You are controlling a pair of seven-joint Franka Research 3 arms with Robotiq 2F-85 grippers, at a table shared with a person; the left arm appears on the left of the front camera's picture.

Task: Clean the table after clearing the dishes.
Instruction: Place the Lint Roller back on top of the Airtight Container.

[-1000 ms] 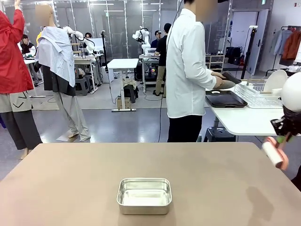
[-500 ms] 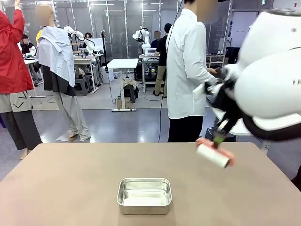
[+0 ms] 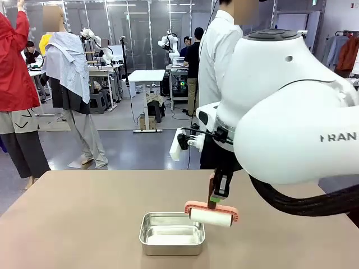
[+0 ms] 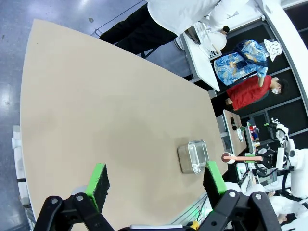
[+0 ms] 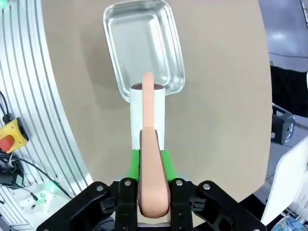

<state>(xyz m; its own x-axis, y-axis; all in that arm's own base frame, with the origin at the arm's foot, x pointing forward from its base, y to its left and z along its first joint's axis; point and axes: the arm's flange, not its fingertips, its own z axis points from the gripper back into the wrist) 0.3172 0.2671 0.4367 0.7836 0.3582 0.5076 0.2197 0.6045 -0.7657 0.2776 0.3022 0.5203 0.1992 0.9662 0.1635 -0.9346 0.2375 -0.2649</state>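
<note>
- Two grippers show: the right gripper [image 3: 219, 193] hangs over the table [image 3: 84, 224], clenched on the salmon-pink handle of a lint roller [image 3: 211, 215].
- From the front, the roller's white drum lies level just below the gripper's fingers, over the far right corner of the steel pan [image 3: 171, 232].
- From the right wrist, the handle runs straight out between the green pads [image 5: 133, 164]; the drum's far end overlaps the pan's rim, and the pan [image 5: 144, 48] lies beyond the fingertips.
- Whether the drum touches the pan, I cannot tell.
- Left gripper [image 4: 156, 178] is released, its fingers spread wide high above the table; the pan lies ahead of it, toward one finger.
- Beyond the right arm, a person in a white shirt [image 3: 216, 50] stands past the table's far edge.
</note>
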